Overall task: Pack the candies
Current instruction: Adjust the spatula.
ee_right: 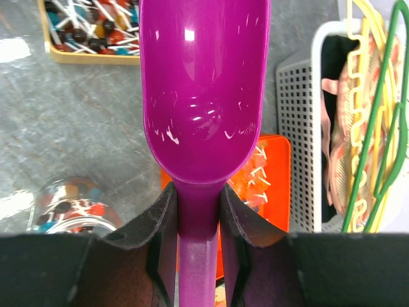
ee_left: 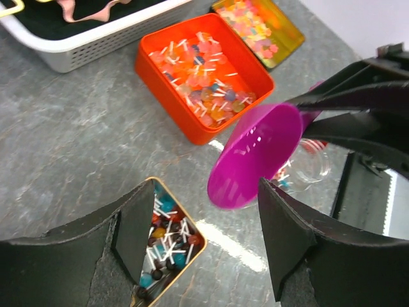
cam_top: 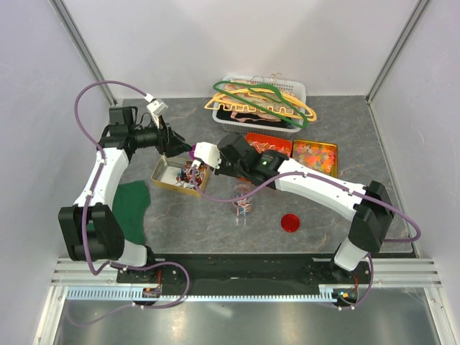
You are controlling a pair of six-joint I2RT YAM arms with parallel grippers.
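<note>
The candies [ee_left: 163, 234] are small mixed-colour sweets with white sticks, lying in a gold tin [cam_top: 162, 180] at the left. Some candies [ee_right: 71, 208] sit in the glass jar [cam_top: 242, 204] at mid-table. My right gripper [ee_right: 198, 217] is shut on the handle of a magenta scoop [ee_right: 204, 89]. The scoop's bowl is empty and hangs over the table by the tin's back right corner. My left gripper [ee_left: 204, 217] is open, hovering high up by the tin's far edge with nothing between its fingers. The scoop [ee_left: 255, 157] is right in front of it.
An orange tin [cam_top: 253, 138] of sweets and a yellow tin [cam_top: 296, 144] of gummies lie at the back right. A white basket [cam_top: 296, 89] holds coat hangers. A red lid [cam_top: 290, 222] lies right of the jar, a green cloth [cam_top: 133, 205] at the left.
</note>
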